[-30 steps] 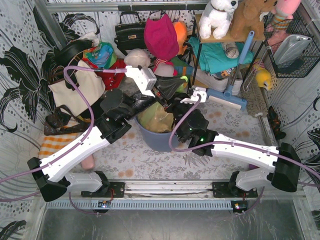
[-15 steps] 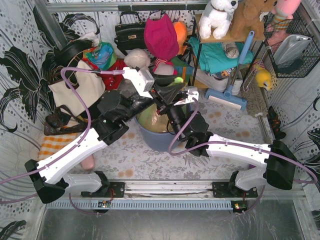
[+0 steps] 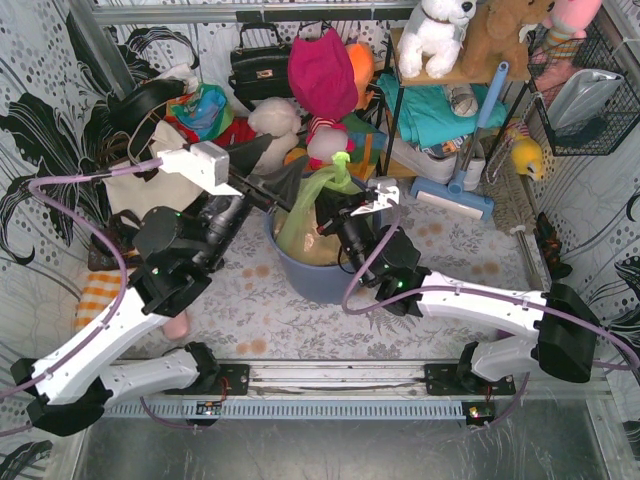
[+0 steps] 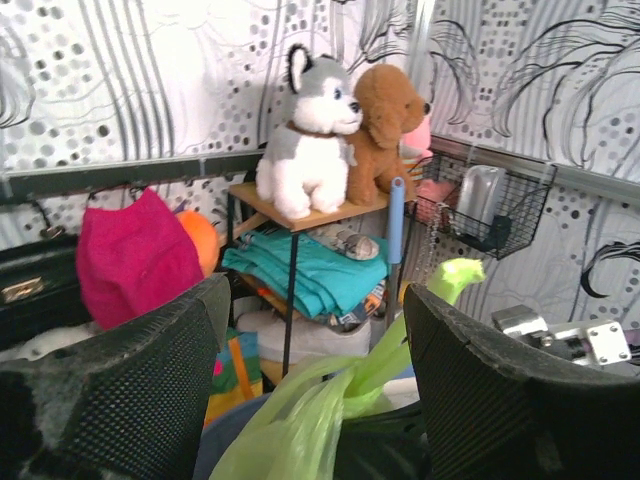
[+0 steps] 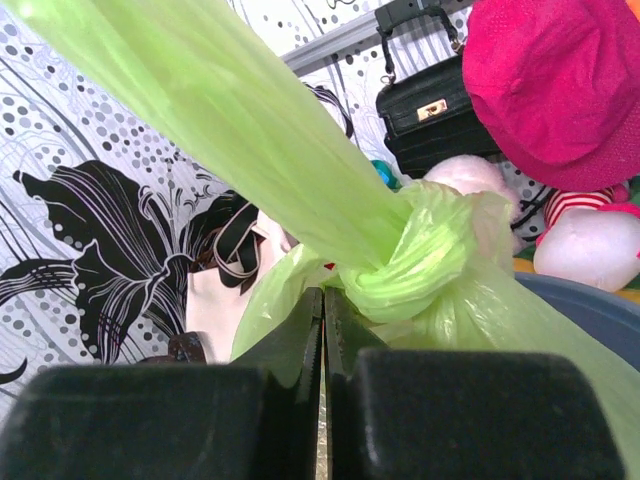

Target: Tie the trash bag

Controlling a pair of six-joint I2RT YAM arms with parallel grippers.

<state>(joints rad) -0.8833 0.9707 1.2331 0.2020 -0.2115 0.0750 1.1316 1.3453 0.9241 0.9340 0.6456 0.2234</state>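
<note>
The trash bag (image 3: 305,232) is thin light-green plastic sitting in a round blue-grey bin (image 3: 300,275). Its neck is twisted into a knot (image 5: 410,262), and a free tail (image 3: 336,168) stands up above it. My left gripper (image 3: 275,172) is open just left of the tail and touches nothing. In the left wrist view the bag (image 4: 300,430) lies beyond the gap between the wide-apart fingers (image 4: 130,380). My right gripper (image 3: 330,212) is shut, its tips (image 5: 323,296) right against the bag just below the knot. No plastic shows between its jaws.
A white tote bag (image 3: 150,185) stands left of the bin, a black handbag (image 3: 258,65) and magenta hat (image 3: 322,70) behind it. A shelf with plush toys (image 3: 440,35) and a blue floor sweeper (image 3: 460,190) stand back right. A wire basket (image 3: 585,100) hangs on the right wall.
My left gripper has opened, let go of the bag and drawn back to the left. The right gripper moved left toward the knot. The bag's tail now stands free.
</note>
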